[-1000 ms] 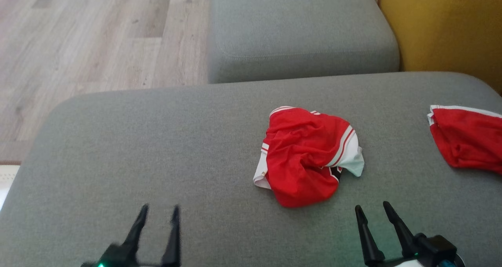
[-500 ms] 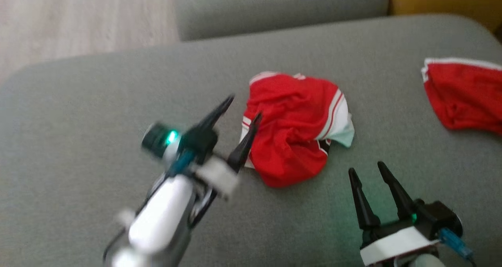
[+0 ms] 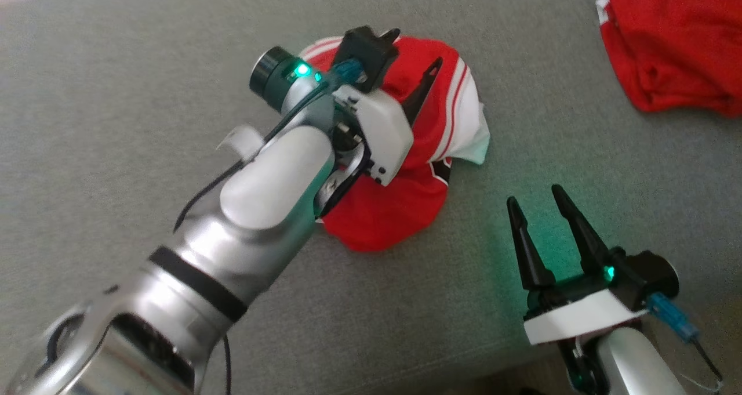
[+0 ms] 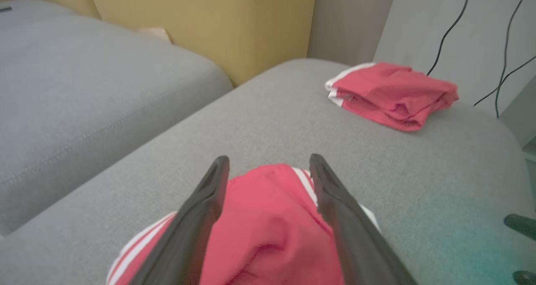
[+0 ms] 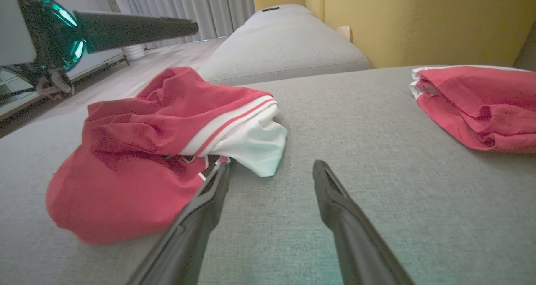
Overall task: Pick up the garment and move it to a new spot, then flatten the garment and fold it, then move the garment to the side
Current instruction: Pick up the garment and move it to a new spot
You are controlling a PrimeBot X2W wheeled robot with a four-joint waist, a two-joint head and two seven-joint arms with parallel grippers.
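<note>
Crumpled red-and-white jersey garment (image 3: 385, 224) | left gripper (image 3: 416, 47) wide, over it | right gripper (image 3: 533, 195) wide, beside | risk: shallow pinch catches one fold, slips

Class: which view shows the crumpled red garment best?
Right wrist view: the crumpled red garment shows nearly whole. In the head view the left arm covers part; the left wrist view shows its top between fingers.

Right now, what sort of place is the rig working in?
Likely a home living room: grey upholstered sofa cushions, long pleated curtains reaching a pale wood-look floor, and a crumpled red garment on the seat.
</note>
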